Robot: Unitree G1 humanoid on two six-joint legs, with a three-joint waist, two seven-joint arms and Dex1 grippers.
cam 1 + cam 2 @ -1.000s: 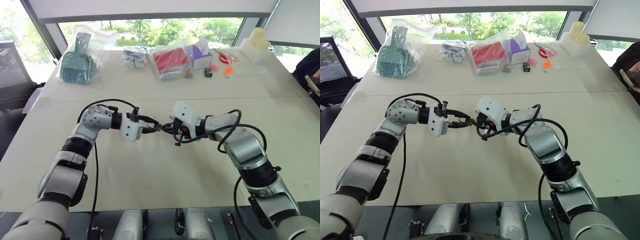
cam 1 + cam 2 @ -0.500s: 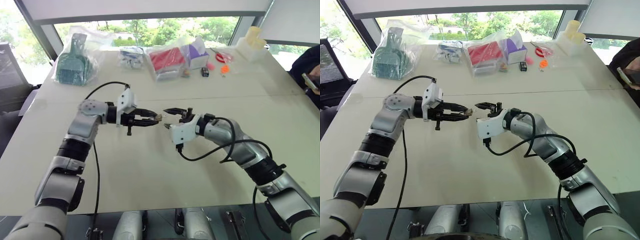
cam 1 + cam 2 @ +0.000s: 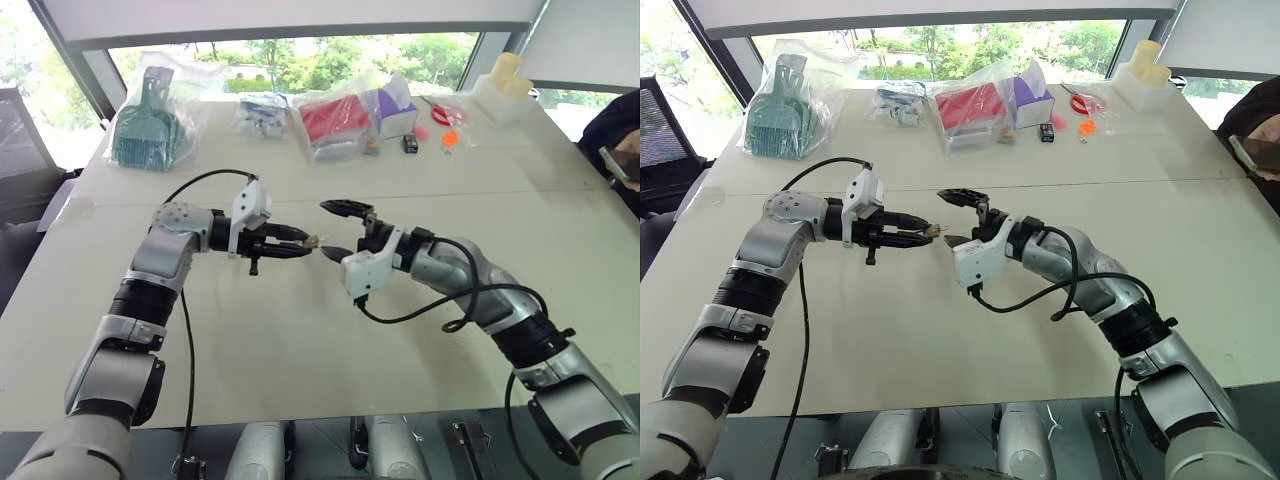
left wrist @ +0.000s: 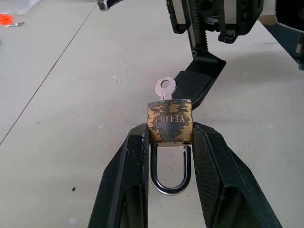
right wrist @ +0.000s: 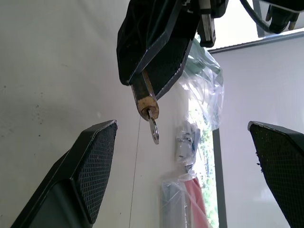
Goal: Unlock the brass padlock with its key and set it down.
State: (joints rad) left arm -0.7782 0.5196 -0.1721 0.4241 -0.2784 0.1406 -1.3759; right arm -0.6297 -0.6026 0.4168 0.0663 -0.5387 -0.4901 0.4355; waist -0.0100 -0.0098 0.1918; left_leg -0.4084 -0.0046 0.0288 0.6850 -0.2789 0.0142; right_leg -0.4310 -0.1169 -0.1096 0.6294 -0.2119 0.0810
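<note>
Left gripper (image 4: 170, 137) clamps the padlock (image 4: 170, 121) above the table (image 3: 300, 340), key (image 4: 165, 89) seated and sticking out toward the right gripper (image 3: 338, 230), whose wide-open jaws straddle the key's axis, close in front.

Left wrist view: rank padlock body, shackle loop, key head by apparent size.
1. brass padlock body, largest.
2. shackle loop, narrower than the body but similar in height, so the ranking is close.
3. key head, clearly smallest.
</note>
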